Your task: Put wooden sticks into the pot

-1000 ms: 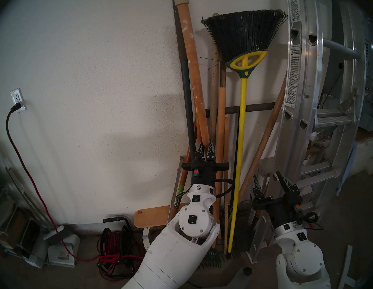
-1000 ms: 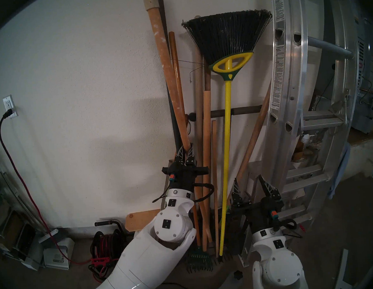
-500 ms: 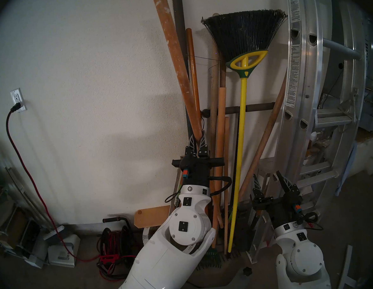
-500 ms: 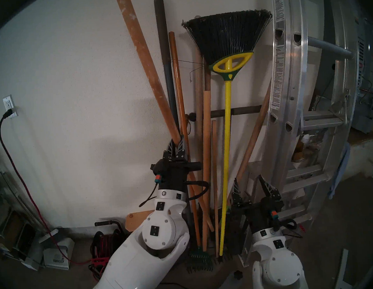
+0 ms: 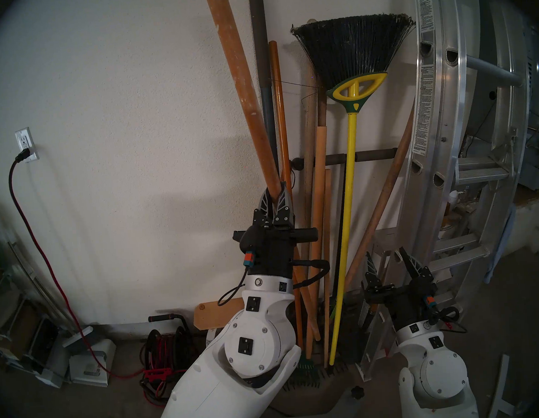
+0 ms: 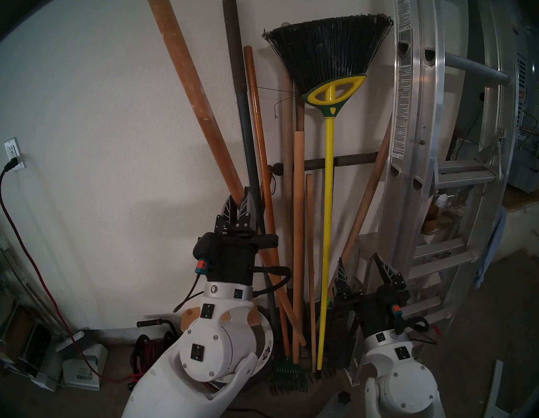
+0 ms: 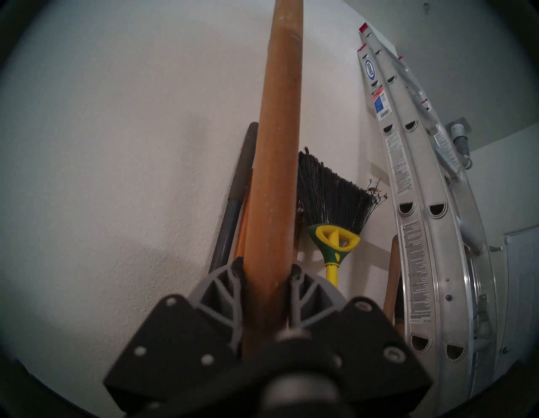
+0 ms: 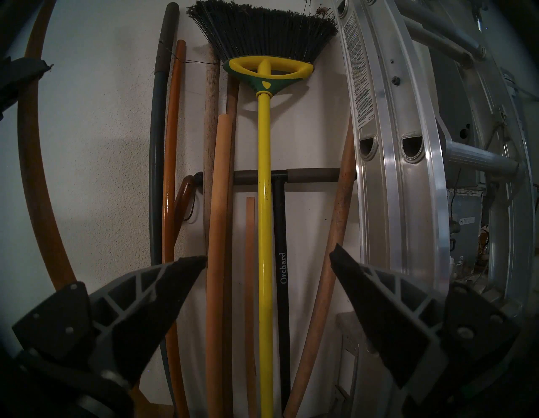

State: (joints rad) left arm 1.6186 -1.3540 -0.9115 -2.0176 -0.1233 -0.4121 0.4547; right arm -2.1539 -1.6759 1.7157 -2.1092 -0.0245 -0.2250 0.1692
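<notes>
Tan, paint-speckled pole (image 5: 247, 87) sits clamped in the left end effector (image 5: 274, 200), its top leaning toward eleven o'clock. At three o'clock crowd a grey handle (image 5: 263, 76), an orange handle (image 5: 279, 107) and the yellow broom (image 5: 349, 179). Right end effector (image 5: 390, 264) gapes empty by the ladder (image 5: 429, 97). Pot's white rim (image 6: 267, 334) peeks behind the left wrist.

I face a white textured wall (image 5: 135, 124); an outlet (image 5: 25, 144) sits at nine o'clock, an aluminium ladder (image 5: 436, 103) leans at three, dim concrete floor (image 5: 84, 408) lies at seven.
</notes>
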